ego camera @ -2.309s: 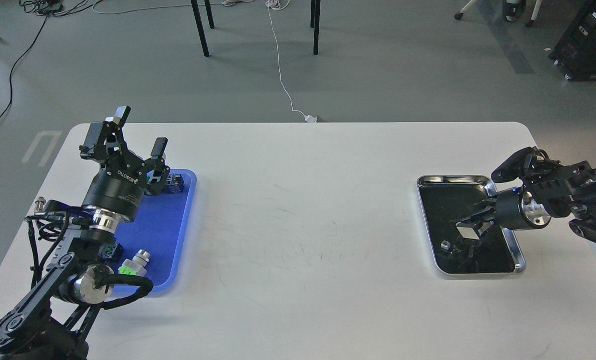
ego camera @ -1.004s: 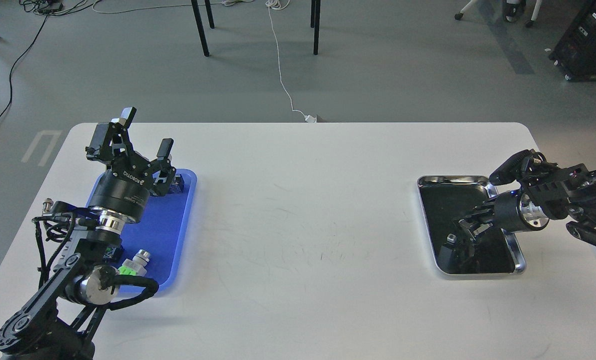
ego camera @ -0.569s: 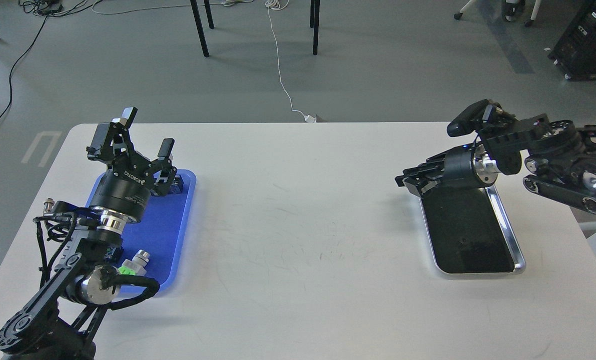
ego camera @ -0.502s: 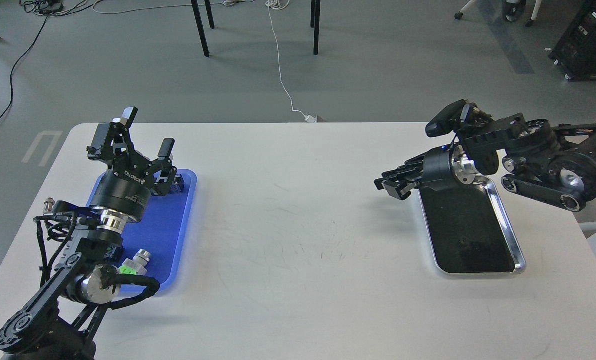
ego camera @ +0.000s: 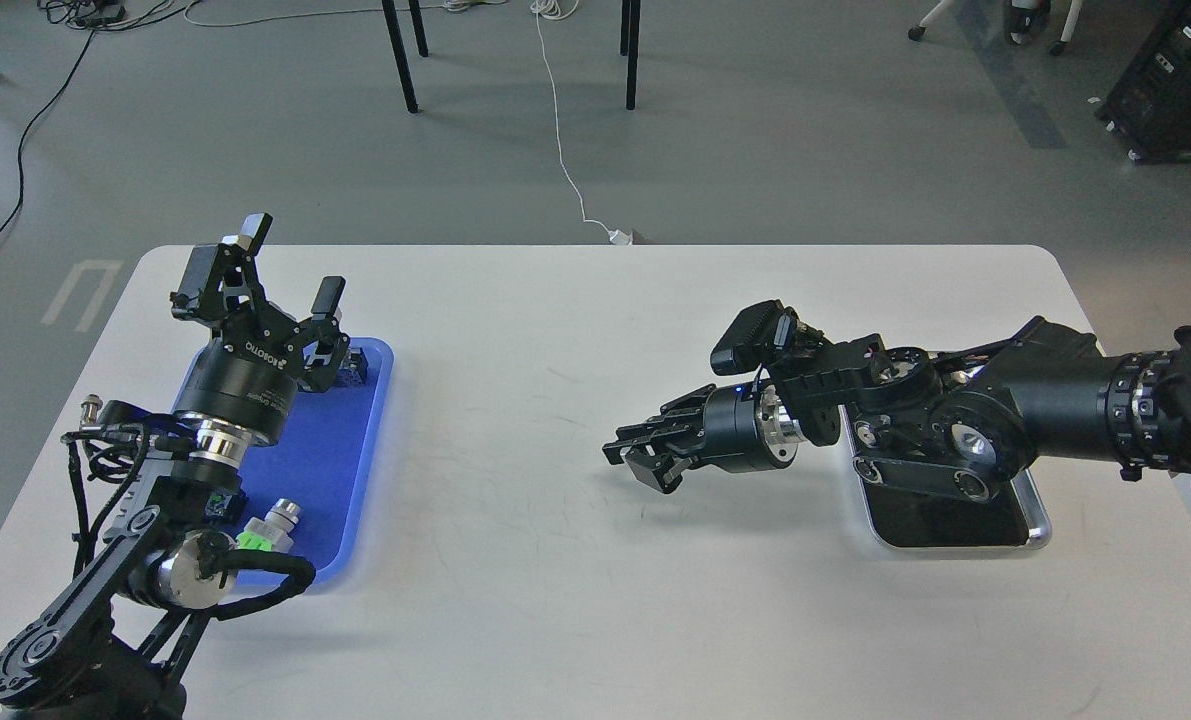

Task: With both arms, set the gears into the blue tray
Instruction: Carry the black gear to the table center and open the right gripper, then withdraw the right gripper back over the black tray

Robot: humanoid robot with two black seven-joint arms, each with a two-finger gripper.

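Observation:
The blue tray (ego camera: 327,455) lies at the table's left side. My left gripper (ego camera: 288,268) hangs open above the tray's far end, fingers pointing up and away, with nothing between them. My right gripper (ego camera: 637,459) hovers over the middle of the white table, right of centre, pointing left towards the blue tray. Its dark fingers are drawn together. Whether anything sits between the fingertips is hidden. No gears show anywhere in this view.
A green-capped push-button switch (ego camera: 267,528) lies at the blue tray's near end and a dark part (ego camera: 356,364) at its far end. A silver-rimmed metal tray (ego camera: 1039,528) lies at the right, partly under my right arm. A small silver part (ego camera: 83,407) is near the left edge.
My right gripper shut inside the metal tray, rose out of it and swept left to the table's middle. The left gripper stayed open above the blue tray.

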